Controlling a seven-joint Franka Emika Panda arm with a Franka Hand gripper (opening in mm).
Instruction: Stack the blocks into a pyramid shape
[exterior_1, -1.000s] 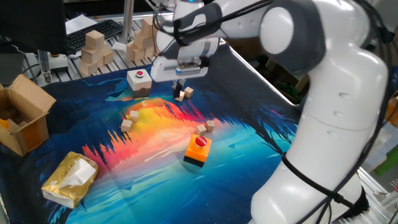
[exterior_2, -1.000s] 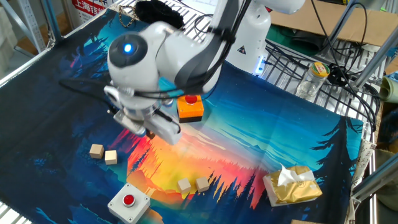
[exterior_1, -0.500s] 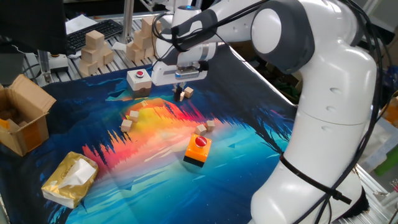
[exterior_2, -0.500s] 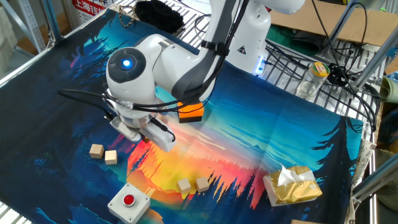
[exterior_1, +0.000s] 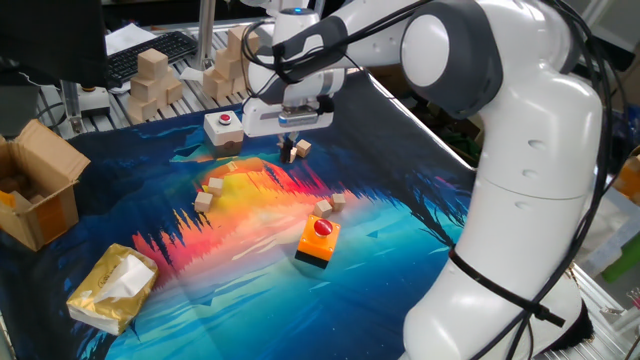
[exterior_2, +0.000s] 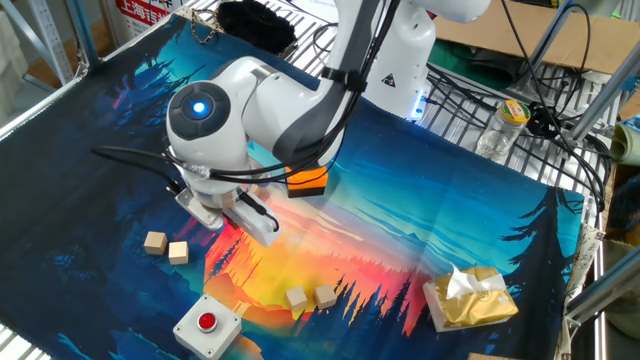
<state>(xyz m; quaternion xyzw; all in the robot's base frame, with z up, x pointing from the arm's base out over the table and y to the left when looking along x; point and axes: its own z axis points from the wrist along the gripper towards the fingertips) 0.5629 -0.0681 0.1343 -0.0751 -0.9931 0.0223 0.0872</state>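
Six tiny tan wooden blocks lie in pairs on the colourful cloth. One pair (exterior_1: 297, 150) sits right of the white button box, one pair (exterior_1: 210, 190) is at the left, and one pair (exterior_1: 331, 204) is by the orange button box. In the other fixed view I see two pairs (exterior_2: 166, 246) (exterior_2: 311, 297); the arm hides the third. My gripper (exterior_1: 291, 141) hangs beside the first pair, fingers pointing down. In the other fixed view the gripper (exterior_2: 222, 212) is mostly hidden under the wrist. The fingers are too small and dark to judge their gap.
A white box with a red button (exterior_1: 223, 127) and an orange one (exterior_1: 318, 240) stand on the cloth. Piles of larger wooden blocks (exterior_1: 150, 78) stand at the back. A cardboard box (exterior_1: 35, 185) and a yellow tissue pack (exterior_1: 112, 288) are at the left.
The gripper has shifted slightly toward the back left and lower, still beside the pair by the white button box. No block has moved.
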